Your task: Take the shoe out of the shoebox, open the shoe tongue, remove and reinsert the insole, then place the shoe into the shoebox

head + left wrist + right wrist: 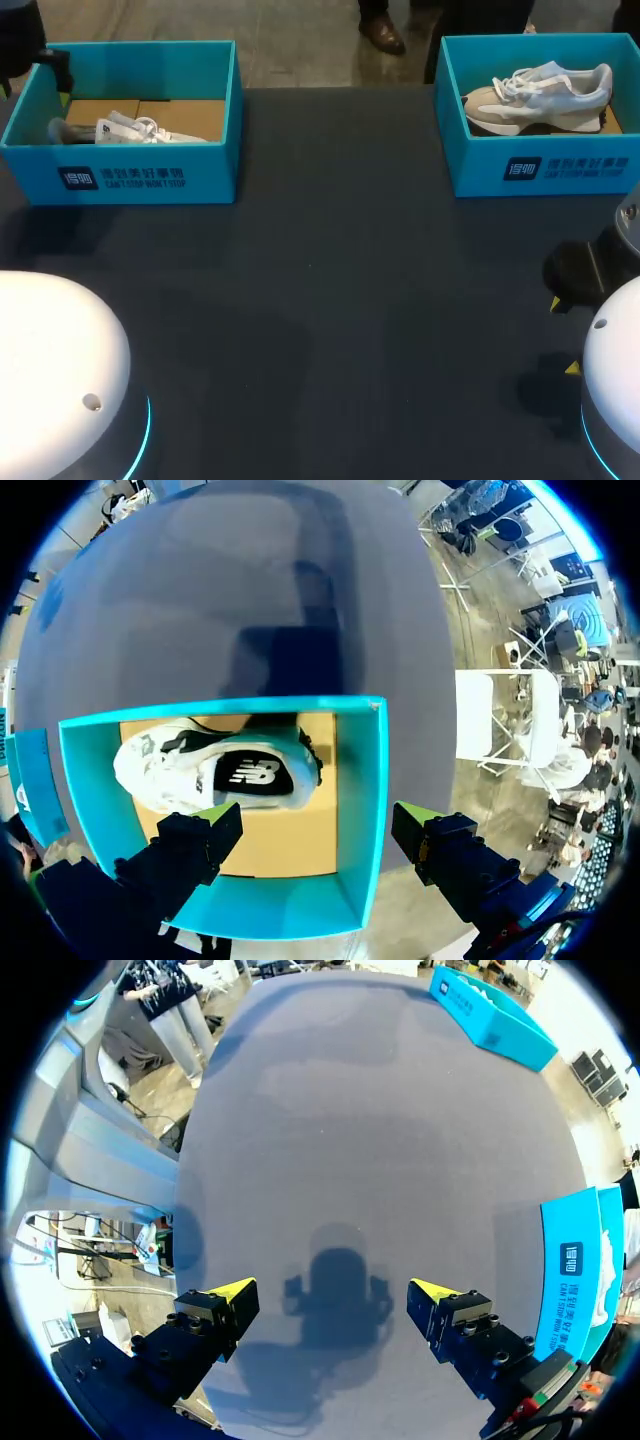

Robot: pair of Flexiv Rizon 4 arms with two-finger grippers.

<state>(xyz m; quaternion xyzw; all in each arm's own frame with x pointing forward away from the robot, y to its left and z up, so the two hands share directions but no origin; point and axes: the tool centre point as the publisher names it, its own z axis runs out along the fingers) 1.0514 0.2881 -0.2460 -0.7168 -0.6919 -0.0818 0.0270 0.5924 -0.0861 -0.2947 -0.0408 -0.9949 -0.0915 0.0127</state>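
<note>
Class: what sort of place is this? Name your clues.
Probably a robot lab bench: a dark table, the left shoebox and right shoebox each holding a sneaker, the left gripper and right gripper open above.

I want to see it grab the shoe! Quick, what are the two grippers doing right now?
Left gripper: open, holding nothing, above the shoebox with the white shoe.
Right gripper: open, holding nothing, over the table.

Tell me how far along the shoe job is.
Nothing looks done: the white shoe lies in its shoebox. In hand: the open left gripper hangs above it; the right gripper is open over the table. Removal, tongue, insole and return remain.
</note>
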